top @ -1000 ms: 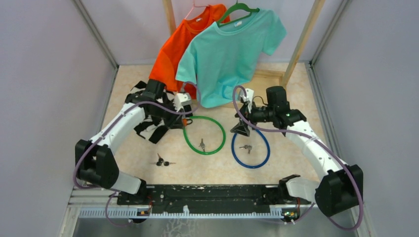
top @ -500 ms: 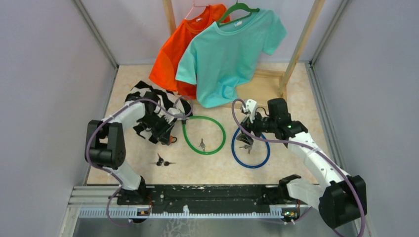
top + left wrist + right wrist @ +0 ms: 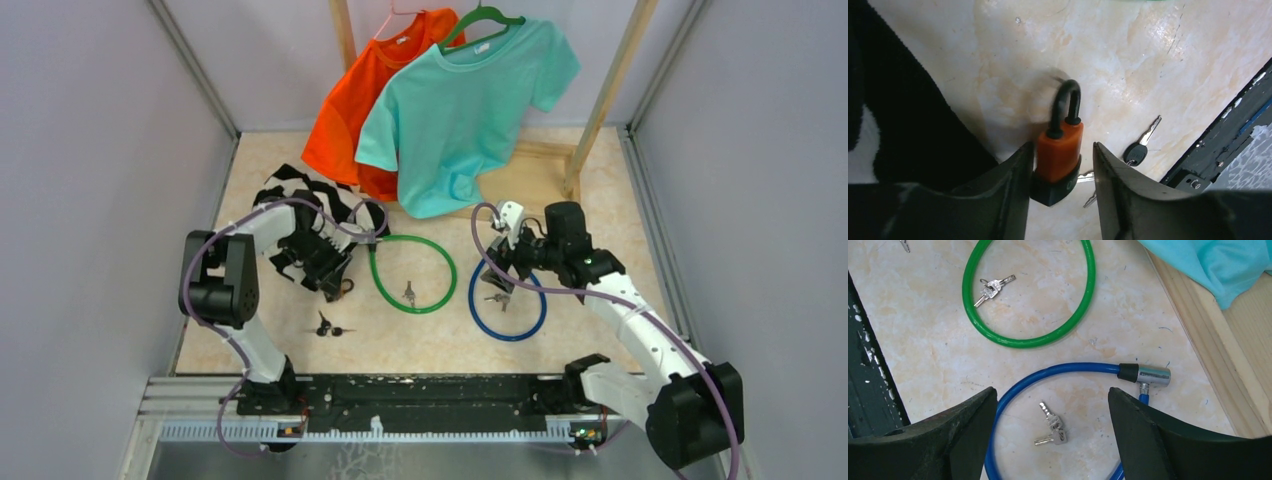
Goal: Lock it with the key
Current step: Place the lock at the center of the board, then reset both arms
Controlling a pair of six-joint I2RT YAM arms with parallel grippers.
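Left wrist: an orange padlock (image 3: 1058, 156) with black base and black shackle sits inside my left pincer (image 3: 1062, 148); clamped or loose, I cannot tell. My right pincer (image 3: 1051, 392) gapes wide.

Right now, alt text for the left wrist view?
An orange padlock, black shackle pointing up the frame, sits between the fingers of the left gripper against a marbled tabletop. A black-headed key lies to its right near a black rail; black fabric fills the left side.

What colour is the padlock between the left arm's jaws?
Orange padlock, with a black shackle and base; clearest in the left wrist view.
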